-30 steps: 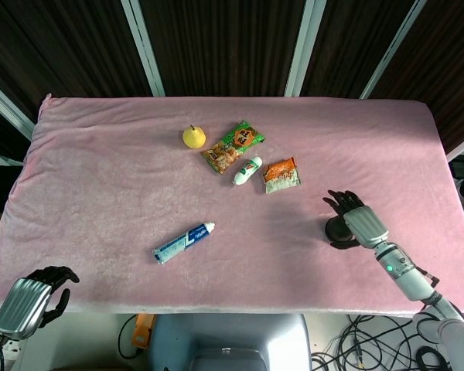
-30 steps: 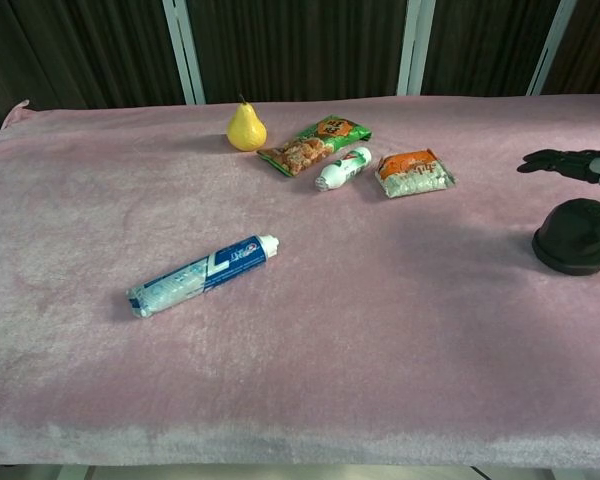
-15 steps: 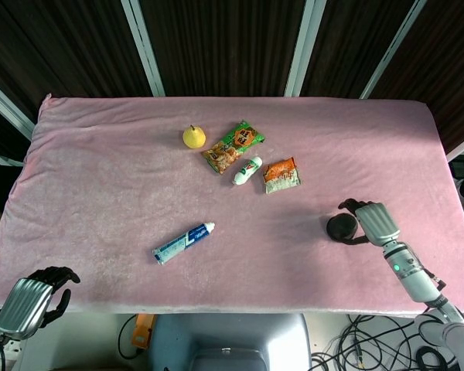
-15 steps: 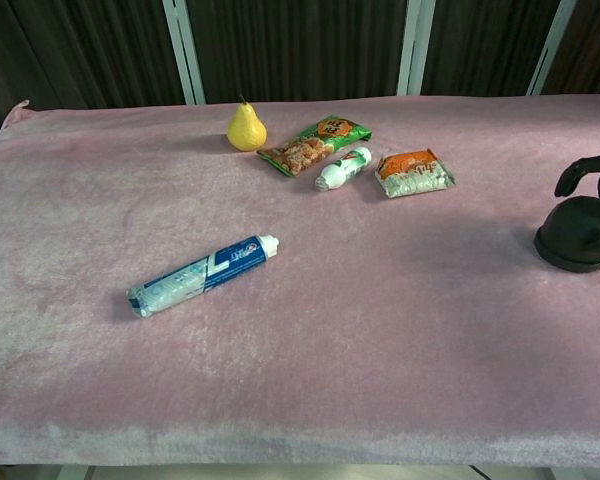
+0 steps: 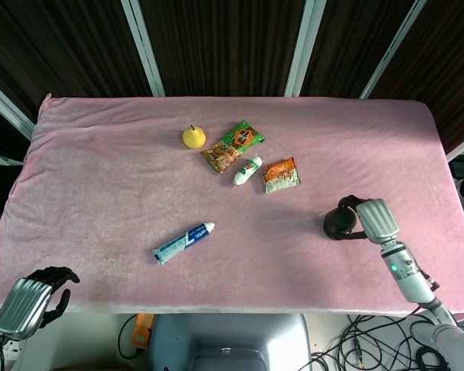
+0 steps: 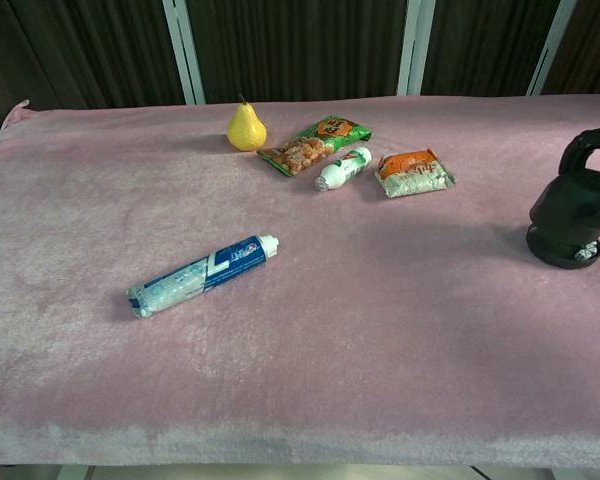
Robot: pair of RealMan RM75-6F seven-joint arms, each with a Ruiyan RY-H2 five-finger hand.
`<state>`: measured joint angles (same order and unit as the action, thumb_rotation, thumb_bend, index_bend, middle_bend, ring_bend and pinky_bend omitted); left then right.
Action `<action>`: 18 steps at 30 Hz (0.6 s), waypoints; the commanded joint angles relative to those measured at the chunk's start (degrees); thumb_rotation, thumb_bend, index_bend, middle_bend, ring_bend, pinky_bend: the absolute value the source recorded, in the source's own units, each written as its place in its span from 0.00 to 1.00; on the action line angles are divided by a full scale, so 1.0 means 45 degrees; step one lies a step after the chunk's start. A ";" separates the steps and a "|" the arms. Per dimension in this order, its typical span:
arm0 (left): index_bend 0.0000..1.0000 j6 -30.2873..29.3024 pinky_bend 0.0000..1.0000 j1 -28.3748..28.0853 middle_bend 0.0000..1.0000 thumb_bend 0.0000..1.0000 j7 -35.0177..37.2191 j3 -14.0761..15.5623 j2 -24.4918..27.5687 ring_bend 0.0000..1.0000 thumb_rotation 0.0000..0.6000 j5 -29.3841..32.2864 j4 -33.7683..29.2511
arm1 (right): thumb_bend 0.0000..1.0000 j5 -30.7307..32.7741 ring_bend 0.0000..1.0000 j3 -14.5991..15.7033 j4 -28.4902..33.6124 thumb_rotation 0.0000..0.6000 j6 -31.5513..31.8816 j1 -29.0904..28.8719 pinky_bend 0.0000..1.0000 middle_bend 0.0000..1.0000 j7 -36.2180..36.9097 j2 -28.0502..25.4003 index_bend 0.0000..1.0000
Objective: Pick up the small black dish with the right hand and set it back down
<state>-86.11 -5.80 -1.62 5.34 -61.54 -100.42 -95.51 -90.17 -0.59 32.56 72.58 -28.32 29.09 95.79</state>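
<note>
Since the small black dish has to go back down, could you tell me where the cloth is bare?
Bare cloth runs between the toothpaste tube and the small black dish in the right robot hand. The left side is also free. It is crowded around the pear, snack packets and small bottle.

On the table (image 5: 100,178), far centre — pear (image 5: 193,137) leftmost, then snack bag (image 5: 232,146), small bottle (image 5: 247,170), second snack packet (image 5: 281,175) rightmost, close together. Toothpaste tube (image 5: 183,242) lies nearer, left of centre, well apart from that group. Small dish (image 5: 339,224) at the right — held in the right hand (image 5: 369,219). Left hand (image 5: 32,300) beyond the near left corner.
</note>
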 commanded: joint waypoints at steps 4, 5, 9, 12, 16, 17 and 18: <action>0.45 -0.0002 0.52 0.0000 0.42 0.57 0.0021 -0.0006 0.0005 0.38 1.00 0.0013 -0.0007 | 0.15 0.0131 0.72 -0.0132 0.0705 1.00 0.0270 0.0274 0.82 0.63 0.0971 -0.0657 0.81; 0.45 -0.0005 0.52 0.0001 0.42 0.57 0.0021 -0.0008 0.0006 0.38 1.00 0.0015 -0.0009 | 0.15 0.0141 0.72 -0.0088 0.0924 1.00 0.0169 0.0317 0.82 0.63 0.0820 -0.0847 0.80; 0.45 0.0000 0.52 -0.0001 0.42 0.57 0.0029 -0.0015 0.0004 0.38 1.00 0.0031 -0.0012 | 0.15 0.0495 0.69 0.0013 0.2177 1.00 -0.0256 0.0791 0.81 0.63 -0.1251 -0.1885 0.77; 0.45 -0.0003 0.52 0.0000 0.42 0.57 0.0024 -0.0006 0.0009 0.38 1.00 0.0012 -0.0024 | 0.15 0.0980 0.68 -0.0200 0.2854 1.00 -0.0012 0.1290 0.79 0.63 -0.2627 -0.2167 0.75; 0.45 0.0017 0.52 -0.0003 0.42 0.57 0.0008 0.0001 0.0006 0.38 1.00 0.0012 -0.0024 | 0.15 0.1290 0.63 -0.0196 0.3309 1.00 -0.0042 0.1749 0.74 0.62 -0.3236 -0.2392 0.70; 0.45 0.0032 0.52 -0.0008 0.42 0.57 0.0002 0.0000 0.0008 0.38 1.00 0.0020 -0.0027 | 0.15 0.1333 0.60 -0.0146 0.3408 1.00 -0.0169 0.1819 0.72 0.61 -0.3308 -0.2469 0.69; 0.45 0.0047 0.52 -0.0013 0.42 0.57 -0.0007 -0.0005 0.0009 0.38 1.00 0.0034 -0.0033 | 0.15 0.1383 0.55 -0.0059 0.3566 1.00 -0.0398 0.1892 0.66 0.58 -0.3452 -0.2603 0.67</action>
<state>-85.91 -5.85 -1.64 5.33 -61.50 -100.28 -95.65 -84.69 -1.16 47.52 71.84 -20.61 14.58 84.97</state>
